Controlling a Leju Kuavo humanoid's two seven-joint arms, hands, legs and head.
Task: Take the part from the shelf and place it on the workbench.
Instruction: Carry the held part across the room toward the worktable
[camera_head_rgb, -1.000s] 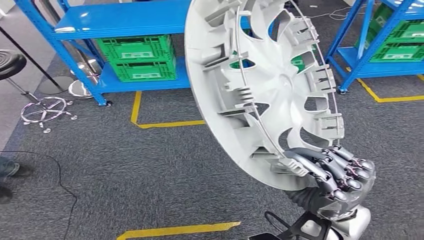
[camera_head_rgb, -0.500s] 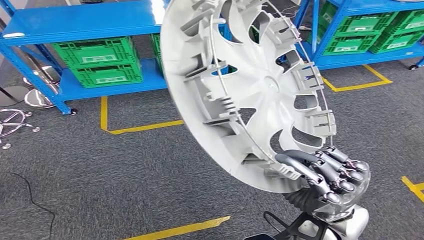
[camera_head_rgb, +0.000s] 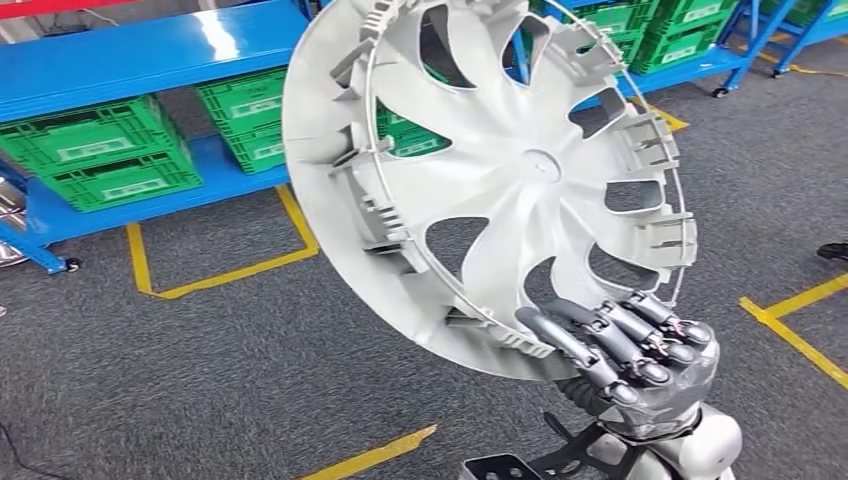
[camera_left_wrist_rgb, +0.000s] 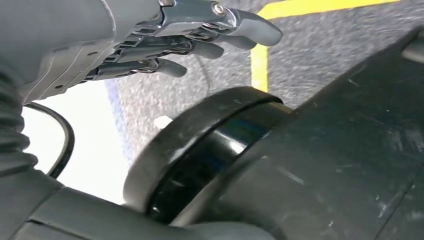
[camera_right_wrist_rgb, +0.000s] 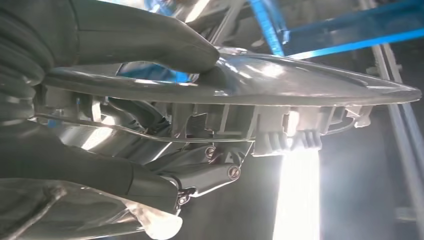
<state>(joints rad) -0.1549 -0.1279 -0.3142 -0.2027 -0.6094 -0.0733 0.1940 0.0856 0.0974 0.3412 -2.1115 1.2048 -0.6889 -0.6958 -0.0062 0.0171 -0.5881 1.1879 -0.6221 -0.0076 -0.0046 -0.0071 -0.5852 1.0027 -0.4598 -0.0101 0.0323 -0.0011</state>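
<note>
Below me, grey carpet floor (camera_head_rgb: 200, 350) striped with yellow tape lines (camera_head_rgb: 225, 272); blue shelves (camera_head_rgb: 120, 55) hold green crates (camera_head_rgb: 95, 150) beyond.

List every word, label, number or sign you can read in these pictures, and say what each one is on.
No text can be read.
Green crates on the blue shelf: each bears a white label, too small and blurred to read.
Wheel cover gripped by the right hand: no lettering shows on its ribbed back.
Yellow floor lines: plain marking tape, no words.
Left hand: no markings show on it.
</note>
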